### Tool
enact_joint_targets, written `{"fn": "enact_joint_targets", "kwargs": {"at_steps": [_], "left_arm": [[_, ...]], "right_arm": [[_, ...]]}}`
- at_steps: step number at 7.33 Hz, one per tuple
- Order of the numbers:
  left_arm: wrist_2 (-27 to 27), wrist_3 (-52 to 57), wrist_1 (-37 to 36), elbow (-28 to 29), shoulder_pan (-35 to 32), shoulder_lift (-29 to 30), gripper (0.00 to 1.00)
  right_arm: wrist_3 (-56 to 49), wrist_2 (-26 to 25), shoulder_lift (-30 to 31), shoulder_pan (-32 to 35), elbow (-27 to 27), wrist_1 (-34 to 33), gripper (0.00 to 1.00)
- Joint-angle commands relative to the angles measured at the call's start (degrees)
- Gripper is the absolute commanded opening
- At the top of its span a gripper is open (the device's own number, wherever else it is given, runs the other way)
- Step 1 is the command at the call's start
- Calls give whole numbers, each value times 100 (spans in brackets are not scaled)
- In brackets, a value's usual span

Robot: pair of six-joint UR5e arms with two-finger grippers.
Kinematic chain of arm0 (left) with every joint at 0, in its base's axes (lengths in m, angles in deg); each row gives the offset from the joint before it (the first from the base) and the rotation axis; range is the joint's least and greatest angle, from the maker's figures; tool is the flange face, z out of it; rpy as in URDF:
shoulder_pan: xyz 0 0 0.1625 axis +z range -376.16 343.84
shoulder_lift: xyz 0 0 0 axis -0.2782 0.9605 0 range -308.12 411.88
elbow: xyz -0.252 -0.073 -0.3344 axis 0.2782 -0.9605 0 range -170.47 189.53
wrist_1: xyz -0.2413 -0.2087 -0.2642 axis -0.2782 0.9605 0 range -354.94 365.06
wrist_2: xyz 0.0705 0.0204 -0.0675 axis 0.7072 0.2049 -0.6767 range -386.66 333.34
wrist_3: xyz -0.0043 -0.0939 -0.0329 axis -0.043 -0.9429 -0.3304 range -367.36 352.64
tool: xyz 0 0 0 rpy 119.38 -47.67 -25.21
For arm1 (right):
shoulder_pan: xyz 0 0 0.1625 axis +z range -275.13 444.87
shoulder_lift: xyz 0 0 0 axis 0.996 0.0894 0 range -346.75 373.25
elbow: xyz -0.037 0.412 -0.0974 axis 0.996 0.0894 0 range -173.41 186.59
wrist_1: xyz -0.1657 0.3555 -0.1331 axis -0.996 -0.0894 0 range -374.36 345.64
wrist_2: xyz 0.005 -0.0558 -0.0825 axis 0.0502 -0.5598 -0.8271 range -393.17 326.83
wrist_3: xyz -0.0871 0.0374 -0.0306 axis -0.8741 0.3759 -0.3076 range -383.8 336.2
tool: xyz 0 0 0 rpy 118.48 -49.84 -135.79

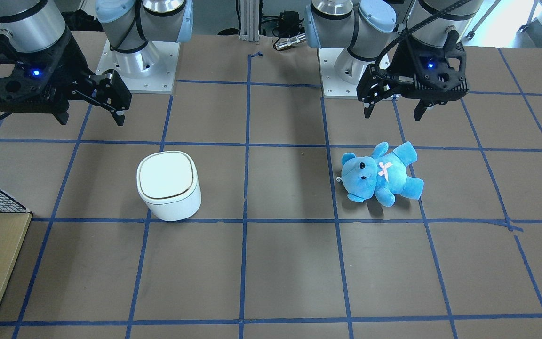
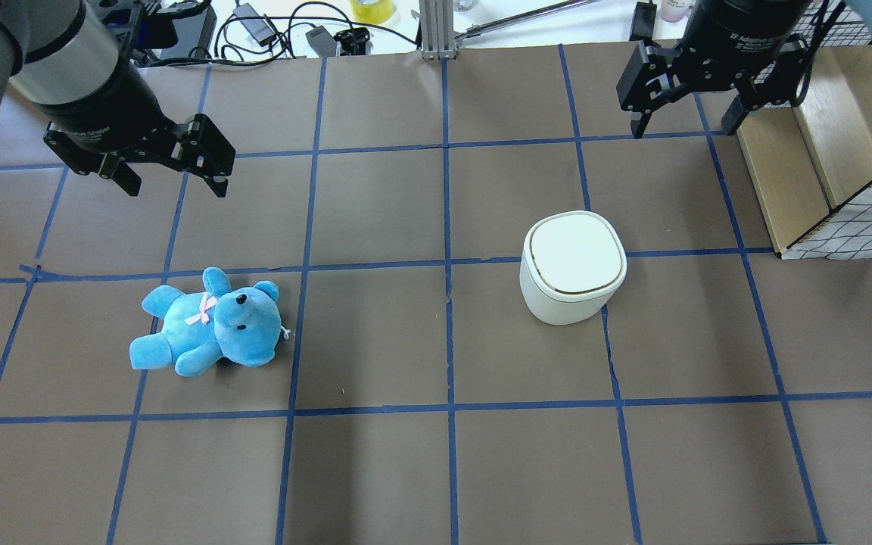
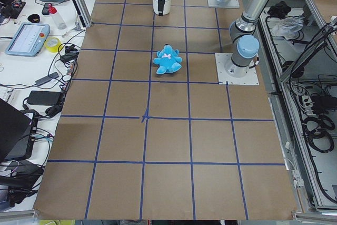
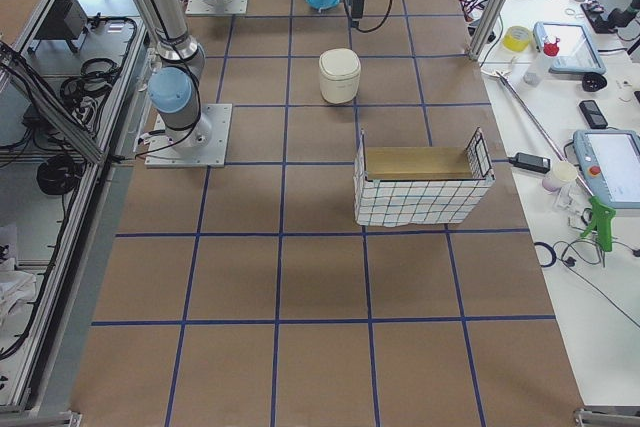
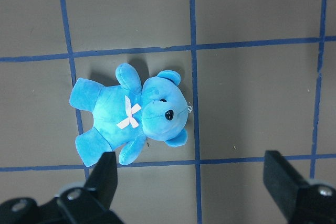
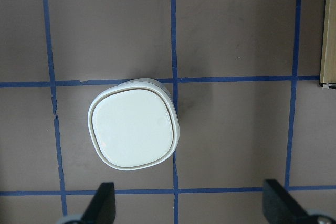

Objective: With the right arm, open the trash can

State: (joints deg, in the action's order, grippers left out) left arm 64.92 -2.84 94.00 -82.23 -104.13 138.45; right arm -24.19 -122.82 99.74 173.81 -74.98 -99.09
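Observation:
The white trash can (image 1: 168,186) stands upright on the brown table with its flat lid shut; it also shows in the overhead view (image 2: 572,265) and in the right wrist view (image 6: 134,129). My right gripper (image 2: 683,129) is open and empty, high above the table, behind the can and off to its right; in the front view it (image 1: 91,117) hangs up and left of the can. My left gripper (image 2: 176,189) is open and empty above the blue teddy bear (image 2: 209,322), which lies on its back in the left wrist view (image 5: 131,116).
A wire-mesh basket with wooden boards (image 2: 822,151) stands at the table's right end, near the right gripper. Blue tape lines grid the table. Cables and devices lie beyond the far edge (image 2: 292,30).

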Motion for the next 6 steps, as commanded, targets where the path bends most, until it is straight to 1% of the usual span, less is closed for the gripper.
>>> {"fn": "enact_joint_targets", "kwargs": {"at_steps": [1, 4, 5, 6], "left_arm": [[0, -4, 0, 0, 0, 0, 100], [0, -4, 0, 0, 0, 0, 100], [0, -4, 0, 0, 0, 0, 100], [0, -4, -9, 0, 0, 0, 100]], "right_arm": [[4, 0, 0, 0, -9, 0, 100], [143, 96, 0, 9, -44, 0, 100], [423, 323, 0, 26, -53, 0, 100], [573, 386, 0, 44, -61, 9, 99]]}}
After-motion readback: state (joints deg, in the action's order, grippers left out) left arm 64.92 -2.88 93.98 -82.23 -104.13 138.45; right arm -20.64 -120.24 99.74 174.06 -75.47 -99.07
